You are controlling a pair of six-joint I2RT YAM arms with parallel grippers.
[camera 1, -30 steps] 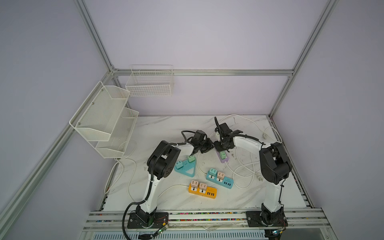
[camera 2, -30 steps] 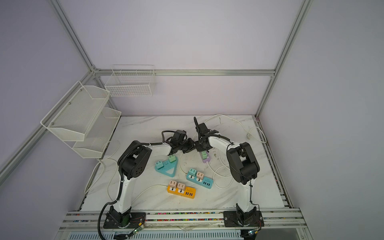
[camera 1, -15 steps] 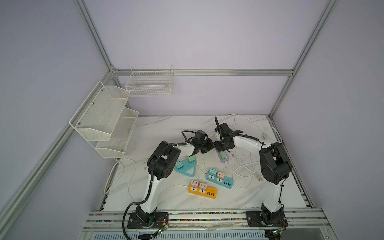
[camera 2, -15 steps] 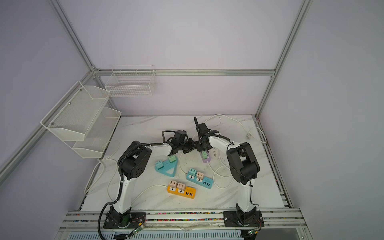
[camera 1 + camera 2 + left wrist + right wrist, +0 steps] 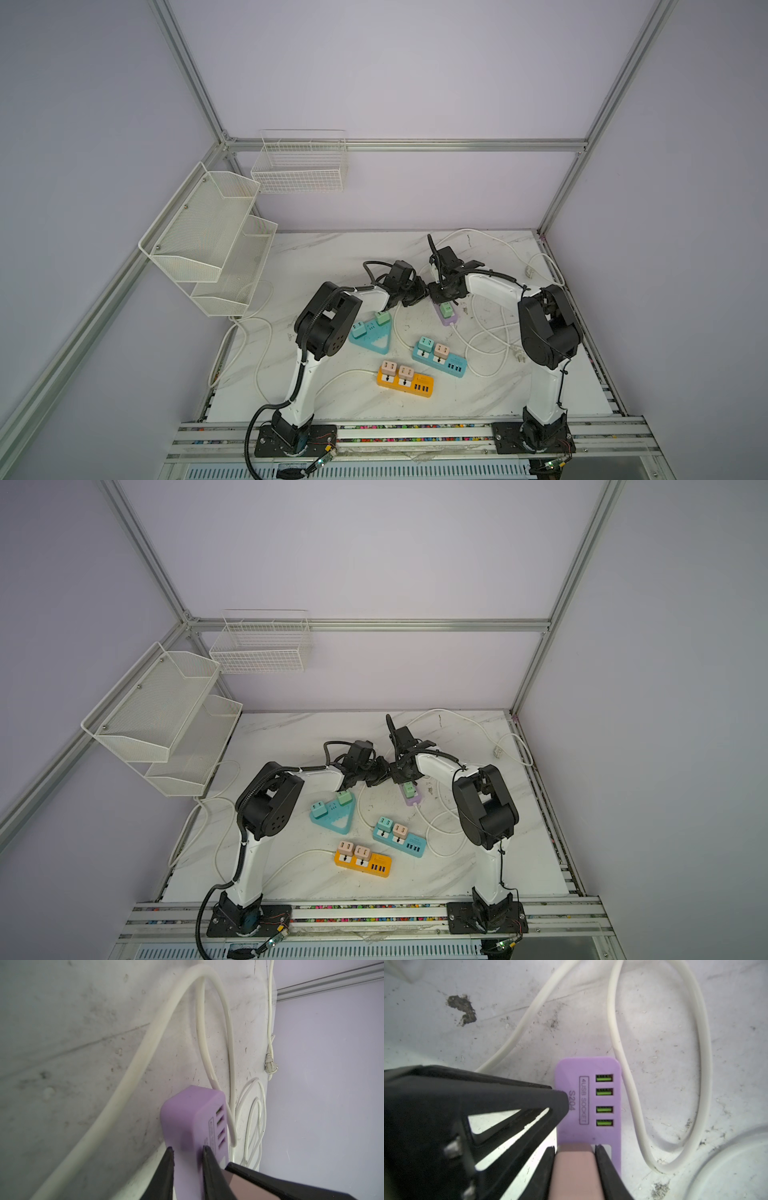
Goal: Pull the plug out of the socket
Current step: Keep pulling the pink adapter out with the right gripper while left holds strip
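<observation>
Top views: we are logging the left gripper (image 5: 415,296) and right gripper (image 5: 442,293) meeting nose to nose over the far end of the purple strip (image 5: 451,320). The strip is lying flat on the table (image 5: 332,257) with a green plug (image 5: 446,309) sitting in it, and both top views are showing the same. The arms are hiding the plug we want. Against the earlier frames, neither arm is showing any real shift. Left wrist view: we are seeing the left gripper (image 5: 188,1150) clamped on the strip (image 5: 180,1115), one finger on each face of its side. It is now sitting slightly tighter than a second ago. A white cord (image 5: 145,1053) is looping past on the table. Right wrist view: we are recording the right gripper (image 5: 575,1148) squeezed onto the pink plug (image 5: 574,1169), a finger flat against each flank. The plug is apparently still seated in the strip (image 5: 566,1072), next to the USB ports. The left gripper's tip is touching the strip's edge. Judgement: with the brace now settled and the plug gripped, we are reading the pull itself as the step about to start. No separation is showing yet.
</observation>
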